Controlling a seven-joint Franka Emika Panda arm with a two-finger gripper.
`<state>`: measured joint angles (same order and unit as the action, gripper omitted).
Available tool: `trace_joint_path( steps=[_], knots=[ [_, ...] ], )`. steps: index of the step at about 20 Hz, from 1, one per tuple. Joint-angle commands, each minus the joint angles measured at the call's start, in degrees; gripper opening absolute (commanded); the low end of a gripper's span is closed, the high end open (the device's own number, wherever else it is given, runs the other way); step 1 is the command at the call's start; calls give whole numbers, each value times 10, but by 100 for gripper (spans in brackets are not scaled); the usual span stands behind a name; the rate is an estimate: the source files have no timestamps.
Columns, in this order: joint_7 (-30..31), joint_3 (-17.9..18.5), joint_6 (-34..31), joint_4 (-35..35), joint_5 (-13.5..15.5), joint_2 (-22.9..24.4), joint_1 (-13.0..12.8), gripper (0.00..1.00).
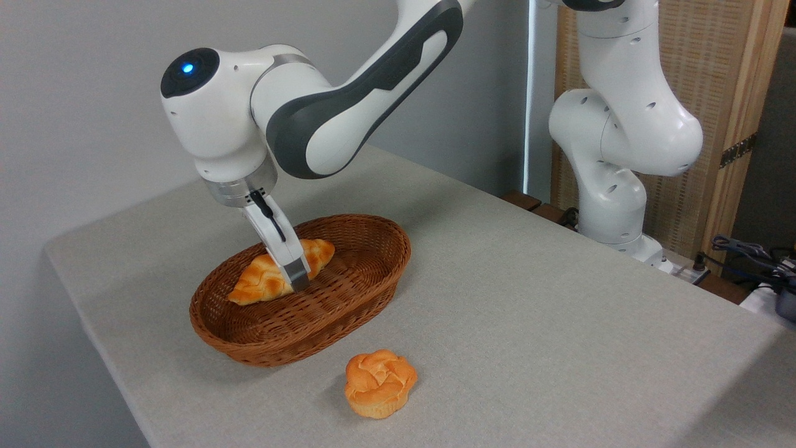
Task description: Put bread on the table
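1. Tabletop (559, 323): broad, flat, covered in plain grey-beige cloth of fine weave, with a rounded corner at the left.
2. Robot arm (348, 87): glossy white shell with dark grey panels; it arches from a base at the right rear down toward the basket, and a blue light glows on one joint.
3. Basket (348, 298): oval, brown woven wicker, with a shallow flared wall; it rests on the tabletop.
4. Bread (255, 283): elongated braided loaf with a golden-orange crust and pale creases, lying inside the basket against its far wall.
5. Bun (379, 382): small, round, flower-shaped, orange; it stands on the cloth just in front of the basket.
6. Gripper (292, 270): one white finger with a grey tip is visible, pressed against the loaf's near side; whether the jaws clamp the loaf cannot be told.
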<state>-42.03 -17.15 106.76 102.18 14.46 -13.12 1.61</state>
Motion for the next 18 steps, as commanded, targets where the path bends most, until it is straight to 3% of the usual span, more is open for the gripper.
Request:
trace_joint_path(
  steps=[1, 6, 7, 8, 11, 15, 18],
  knots=[
    [-4, -3, 8, 1, -14, -2, 1, 100],
    [-4, -3, 8, 1, -20, -2, 1, 90],
    [-4, -3, 8, 1, -20, -3, 1, 81],
    [-4, -3, 8, 1, -20, -2, 1, 78],
    [-3, -3, 9, 1, -20, -4, 1, 52],
    [-3, -3, 9, 1, -19, -5, 1, 35],
    [-3, -3, 9, 0, -17, -6, 1, 35]
  ],
)
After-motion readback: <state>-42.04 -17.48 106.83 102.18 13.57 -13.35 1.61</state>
